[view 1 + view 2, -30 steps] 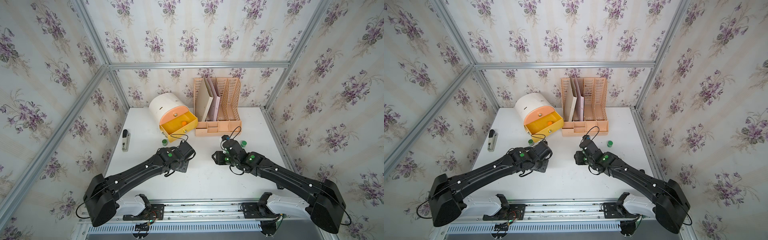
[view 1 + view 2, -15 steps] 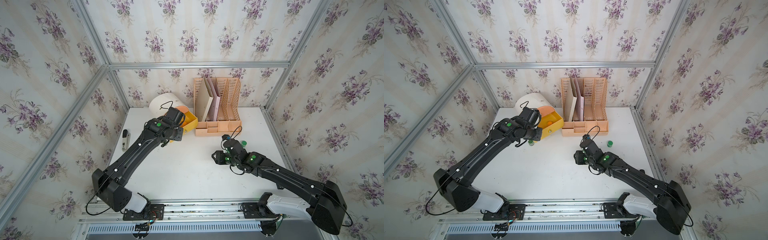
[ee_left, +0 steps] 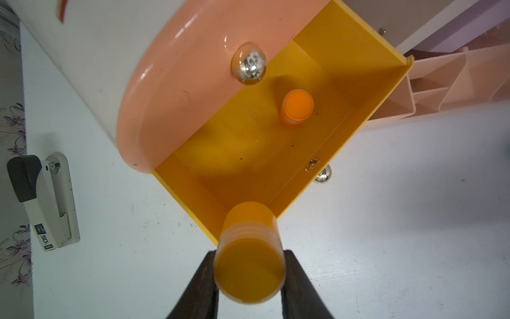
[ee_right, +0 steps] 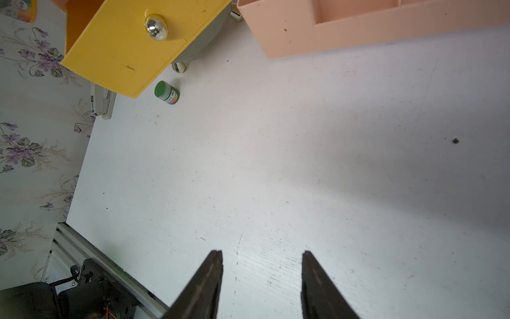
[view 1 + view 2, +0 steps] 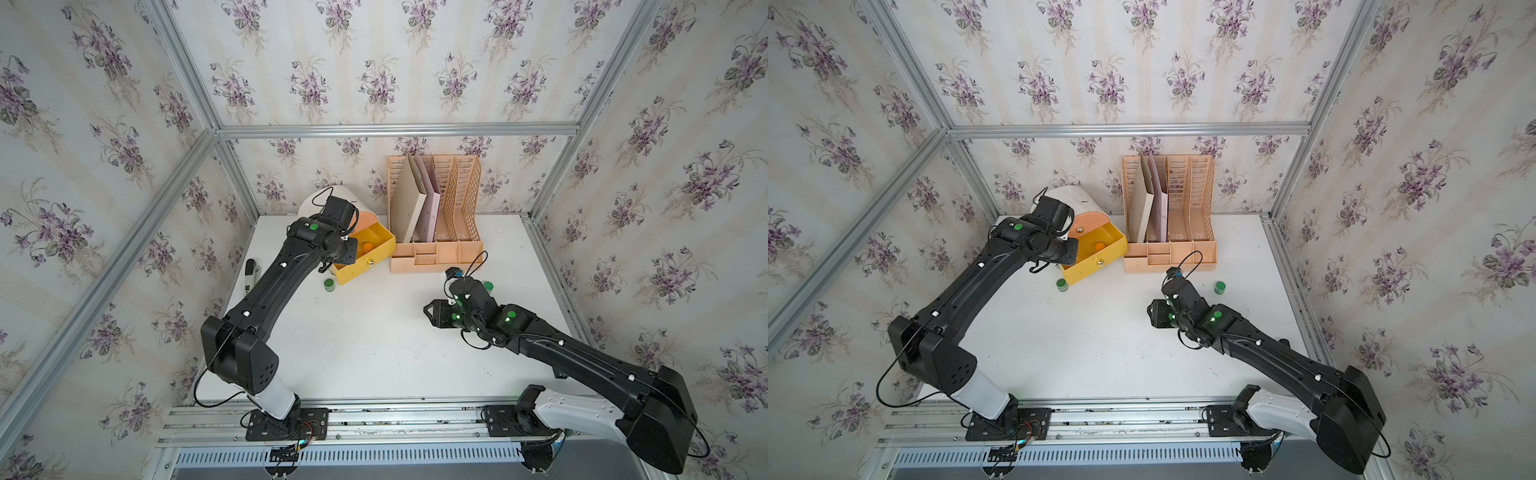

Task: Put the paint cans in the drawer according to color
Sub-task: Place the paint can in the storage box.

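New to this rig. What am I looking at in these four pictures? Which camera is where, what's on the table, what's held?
Two black robot arms on a rail at the front, each ending in a two-fingered pincer. Two pictures come from one overhead stereo camera and look nearly alike; the other two come from a camera on each wrist, looking past the fingers. On the white table: a white chest with its yellow drawer pulled out and an orange jar inside, two green jars, a peach file rack, a stapler. The left pincer is shut on a yellow jar at the drawer's corner. The right pincer is open and empty above the table.
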Robot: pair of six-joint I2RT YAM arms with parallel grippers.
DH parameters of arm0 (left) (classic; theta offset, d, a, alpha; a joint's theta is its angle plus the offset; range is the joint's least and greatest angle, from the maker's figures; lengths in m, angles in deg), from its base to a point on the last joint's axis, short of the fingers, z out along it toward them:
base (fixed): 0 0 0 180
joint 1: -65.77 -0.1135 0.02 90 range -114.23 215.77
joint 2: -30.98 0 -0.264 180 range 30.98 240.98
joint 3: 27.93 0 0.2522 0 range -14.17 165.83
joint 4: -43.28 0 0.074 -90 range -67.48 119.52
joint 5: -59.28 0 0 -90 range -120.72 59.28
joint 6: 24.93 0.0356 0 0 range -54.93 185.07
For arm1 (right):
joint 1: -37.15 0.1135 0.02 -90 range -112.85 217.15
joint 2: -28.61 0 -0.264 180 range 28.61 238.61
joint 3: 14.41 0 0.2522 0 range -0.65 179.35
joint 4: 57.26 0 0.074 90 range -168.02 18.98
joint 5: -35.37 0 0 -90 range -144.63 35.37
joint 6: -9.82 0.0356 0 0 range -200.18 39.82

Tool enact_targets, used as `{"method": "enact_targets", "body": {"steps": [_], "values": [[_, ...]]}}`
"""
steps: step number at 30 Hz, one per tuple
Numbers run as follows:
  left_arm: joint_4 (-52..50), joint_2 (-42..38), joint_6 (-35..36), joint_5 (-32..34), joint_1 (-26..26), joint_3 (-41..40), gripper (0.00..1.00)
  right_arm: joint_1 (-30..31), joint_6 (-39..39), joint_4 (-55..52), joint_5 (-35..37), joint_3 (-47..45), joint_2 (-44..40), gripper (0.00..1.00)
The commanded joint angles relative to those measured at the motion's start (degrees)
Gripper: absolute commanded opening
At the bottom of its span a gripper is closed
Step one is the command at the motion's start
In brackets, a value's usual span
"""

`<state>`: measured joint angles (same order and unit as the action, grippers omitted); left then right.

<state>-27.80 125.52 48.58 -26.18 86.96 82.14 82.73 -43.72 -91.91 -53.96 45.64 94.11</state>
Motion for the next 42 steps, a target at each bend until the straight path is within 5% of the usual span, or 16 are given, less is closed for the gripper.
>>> {"method": "enact_targets", "body": {"steps": [1,29,42], "values": [[1.5,1.4,1.1,-1.2,-1.1,0.4,0.21,0.0,0.2,-0.3,0.3,0.5,-0.2,0.50],[2.8,12.3,2.5,-1.7,-3.7,3.9,0.26,0.0,-0.3,-2.1,1.3,1.6,-1.2,0.50],[1.5,9.6,3.2,-2.3,-3.7,4.6,0.53,0.0,-0.3,-1.7,1.1,1.7,-1.1,0.50]]}}
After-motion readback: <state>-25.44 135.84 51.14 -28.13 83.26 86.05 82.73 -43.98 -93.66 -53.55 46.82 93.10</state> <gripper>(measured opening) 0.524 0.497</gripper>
